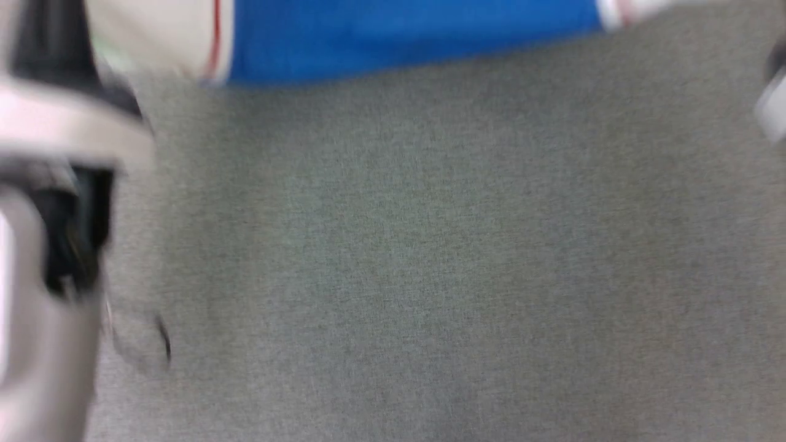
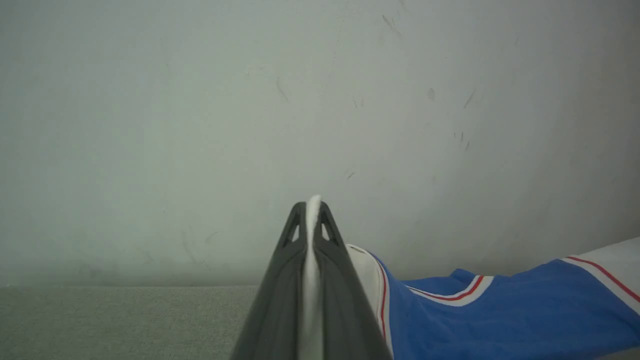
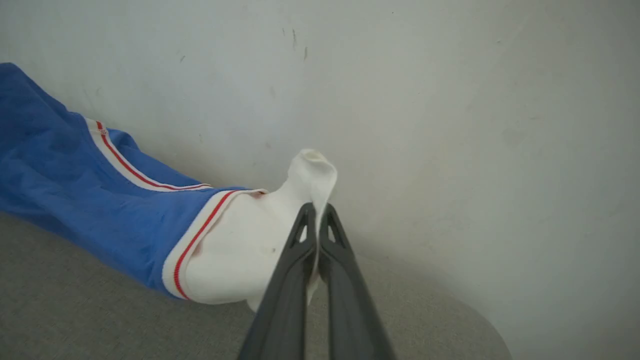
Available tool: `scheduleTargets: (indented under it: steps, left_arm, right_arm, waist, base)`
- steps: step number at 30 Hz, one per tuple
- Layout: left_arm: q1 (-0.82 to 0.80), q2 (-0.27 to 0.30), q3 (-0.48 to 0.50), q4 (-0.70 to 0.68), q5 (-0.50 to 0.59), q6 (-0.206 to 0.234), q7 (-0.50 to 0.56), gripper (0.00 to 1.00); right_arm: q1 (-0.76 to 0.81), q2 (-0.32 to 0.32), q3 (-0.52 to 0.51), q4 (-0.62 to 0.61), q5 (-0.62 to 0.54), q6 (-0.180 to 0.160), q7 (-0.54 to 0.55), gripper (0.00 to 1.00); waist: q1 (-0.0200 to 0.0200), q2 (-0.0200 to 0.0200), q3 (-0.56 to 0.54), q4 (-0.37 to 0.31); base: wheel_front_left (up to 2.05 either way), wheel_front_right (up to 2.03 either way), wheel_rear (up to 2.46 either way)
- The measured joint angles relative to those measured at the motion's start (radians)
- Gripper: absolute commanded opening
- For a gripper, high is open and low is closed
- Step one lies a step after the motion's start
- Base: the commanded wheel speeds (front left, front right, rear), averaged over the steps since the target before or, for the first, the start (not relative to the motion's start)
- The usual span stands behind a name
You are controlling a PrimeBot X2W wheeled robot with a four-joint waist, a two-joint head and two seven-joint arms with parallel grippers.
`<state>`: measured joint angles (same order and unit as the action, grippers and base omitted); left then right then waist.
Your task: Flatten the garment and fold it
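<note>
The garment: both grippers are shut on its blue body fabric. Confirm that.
Wrong on the colour. The left gripper and the right gripper are both shut on the garment, but on its white fabric, not the blue. The left wrist and right wrist views show it.

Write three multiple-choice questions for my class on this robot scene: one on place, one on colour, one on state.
1. Which part of the garment does the right tool pinch? A blue hem; B white sleeve; C number print.
2. What colour is the stripe on the white trim? A green; B black; C red.
3. How is the left tool? A shut on the garment's white cloth; B wide open; C holding a bottle.
Answers: 1 B, white cloth beyond the trim sits in its grip; 2 C, a red line runs along the trim; 3 A, white cloth is sandwiched in its grip.
</note>
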<state>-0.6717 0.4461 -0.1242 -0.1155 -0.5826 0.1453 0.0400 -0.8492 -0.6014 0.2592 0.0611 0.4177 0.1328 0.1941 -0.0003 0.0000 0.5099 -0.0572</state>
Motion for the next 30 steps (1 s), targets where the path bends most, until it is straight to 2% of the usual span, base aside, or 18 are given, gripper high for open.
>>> scheduleTargets:
  steps: [4, 11, 15, 22, 30]
  left_arm:
    - [0.222, -0.013, 0.005, -0.064, -0.027, 0.024, -0.021, 0.00]
    - [0.539, -0.036, 0.006, -0.086, -0.075, 0.037, -0.040, 0.00]
    - [0.702, -0.035, -0.009, -0.089, -0.119, 0.021, -0.016, 0.00]
    - [0.929, -0.006, -0.060, -0.063, -0.186, -0.022, 0.069, 0.00]
    - [1.044, 0.006, -0.077, -0.018, -0.221, -0.022, 0.118, 0.00]
  right_arm:
    - [0.236, 0.067, -0.063, -0.084, -0.018, 0.000, -0.001, 0.00]
    - [0.602, 0.184, -0.125, -0.184, -0.064, 0.000, 0.008, 0.00]
    - [0.782, 0.234, -0.139, -0.212, -0.064, 0.000, 0.032, 0.00]
    - [1.054, 0.232, -0.186, -0.192, -0.061, 0.000, 0.059, 0.00]
    - [1.184, 0.193, -0.221, -0.130, -0.057, 0.000, 0.074, 0.00]
  waist:
    - [0.0000, 0.0000, -0.057, 0.001]
    - [0.0000, 0.0000, -0.165, 0.003]
    - [0.0000, 0.0000, -0.225, 0.004]
    - [0.0000, 0.0000, -0.325, 0.003]
    - [0.0001, 0.0000, -0.392, -0.006]
  base:
    - [0.00, 0.00, 0.00]
    - [0.00, 0.00, 0.00]
    - [0.00, 0.00, 0.00]
    - [0.00, 0.00, 0.00]
    - [0.00, 0.00, 0.00]
